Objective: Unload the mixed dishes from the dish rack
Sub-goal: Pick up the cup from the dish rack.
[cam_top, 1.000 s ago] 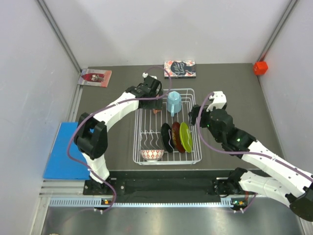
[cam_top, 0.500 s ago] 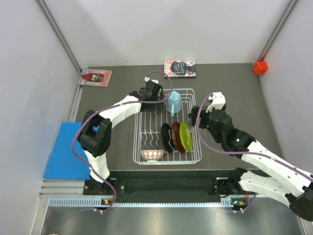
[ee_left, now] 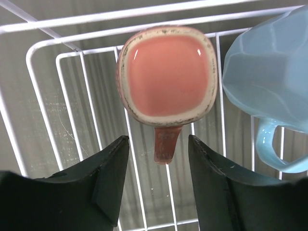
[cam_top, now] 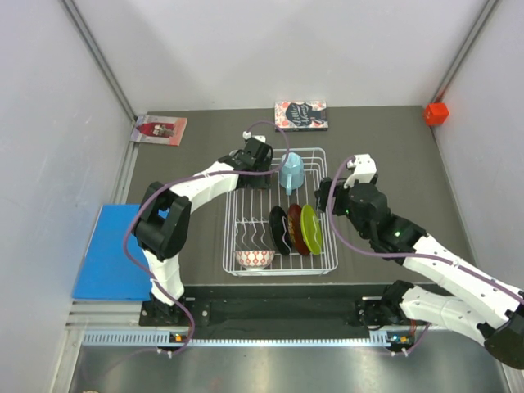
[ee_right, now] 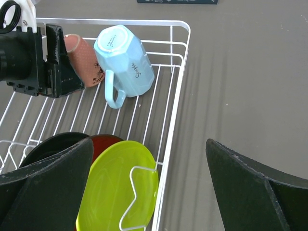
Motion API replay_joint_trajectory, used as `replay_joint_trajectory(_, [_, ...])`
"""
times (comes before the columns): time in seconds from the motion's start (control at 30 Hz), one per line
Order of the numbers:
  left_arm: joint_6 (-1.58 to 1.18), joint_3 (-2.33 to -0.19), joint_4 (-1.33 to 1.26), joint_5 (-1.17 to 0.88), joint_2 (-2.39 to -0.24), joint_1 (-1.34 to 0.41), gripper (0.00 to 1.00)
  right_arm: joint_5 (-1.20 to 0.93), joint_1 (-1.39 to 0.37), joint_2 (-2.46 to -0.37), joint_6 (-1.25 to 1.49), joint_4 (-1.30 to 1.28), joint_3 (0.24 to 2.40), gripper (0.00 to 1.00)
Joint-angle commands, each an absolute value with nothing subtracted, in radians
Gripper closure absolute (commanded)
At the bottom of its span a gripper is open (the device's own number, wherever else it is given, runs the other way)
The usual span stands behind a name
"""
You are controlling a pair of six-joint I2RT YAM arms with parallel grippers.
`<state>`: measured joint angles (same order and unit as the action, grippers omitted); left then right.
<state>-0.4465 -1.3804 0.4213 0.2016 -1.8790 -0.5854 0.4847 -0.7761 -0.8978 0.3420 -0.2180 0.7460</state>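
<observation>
The white wire dish rack (cam_top: pixel 327 237) holds a light-blue mug (cam_top: pixel 291 172), black (cam_top: pixel 279 229), red (cam_top: pixel 295 229) and lime-green (cam_top: pixel 309 229) plates on edge, and a patterned bowl (cam_top: pixel 255 259). My left gripper (cam_top: pixel 260 168) is open at the rack's back left. In the left wrist view it (ee_left: pixel 158 144) straddles the handle (ee_left: pixel 167 144) of the salmon-pink mug (ee_left: pixel 167 74) without touching it, with the blue mug (ee_left: pixel 269 72) to the right. My right gripper (cam_top: pixel 326 192) is open and empty. In the right wrist view it (ee_right: pixel 149 142) hovers over the rack's right rim (ee_right: pixel 178 62) and the green plate (ee_right: pixel 120 187).
Two flat books lie at the back, one in the centre (cam_top: pixel 300 115) and one on the left (cam_top: pixel 160 129). A small red cube (cam_top: pixel 435 113) sits at the back right. A blue mat (cam_top: pixel 106 250) lies left of the rack. White walls enclose the table.
My left gripper has shifted slightly right and further over the rack's back left corner, covering the salmon mug in the top view. The right arm has barely moved.
</observation>
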Motion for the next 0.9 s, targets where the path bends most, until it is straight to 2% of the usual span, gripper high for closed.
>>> replay_joint_trajectory(0.0, [-0.449,-1.364,0.368,0.204,-1.879,-0.589,0.44,0.471,-0.782,-0.903,0.344,-0.201,0.741,0.0])
replay_joint_trajectory(0.07, [-0.449,-1.362,0.368,0.206,-1.882,-0.589,0.49,0.471,-0.782,-0.907,0.345,-0.203,0.739,0.0])
replay_joint_trajectory(0.17, [-0.451,-1.353,0.362,0.206,-1.885,-0.589,0.52,0.469,-0.782,-0.907,0.35,-0.202,0.736,0.0])
replay_joint_trajectory(0.2, [-0.449,-1.35,0.359,0.206,-1.885,-0.589,0.57,0.468,-0.782,-0.905,0.351,-0.204,0.735,0.0])
replay_joint_trajectory(0.4, [-0.454,-1.332,0.342,0.209,-1.887,-0.589,0.6,0.468,-0.782,-0.905,0.353,-0.206,0.732,0.0])
replay_joint_trajectory(0.47, [-0.451,-1.322,0.336,0.215,-1.884,-0.589,0.68,0.468,-0.782,-0.905,0.353,-0.206,0.732,0.0])
replay_joint_trajectory(0.5, [-0.453,-1.321,0.333,0.216,-1.884,-0.589,0.68,0.469,-0.782,-0.907,0.353,-0.206,0.733,0.0])
replay_joint_trajectory(0.67, [-0.454,-1.299,0.314,0.225,-1.882,-0.589,0.65,0.466,-0.782,-0.908,0.359,-0.206,0.732,0.0])
replay_joint_trajectory(0.8, [-0.463,-1.299,0.313,0.239,-1.887,-0.589,0.47,0.463,-0.782,-0.907,0.362,-0.209,0.732,0.0])
replay_joint_trajectory(0.87, [-0.466,-1.299,0.308,0.242,-1.881,-0.589,0.45,0.463,-0.782,-0.904,0.362,-0.21,0.73,0.0])
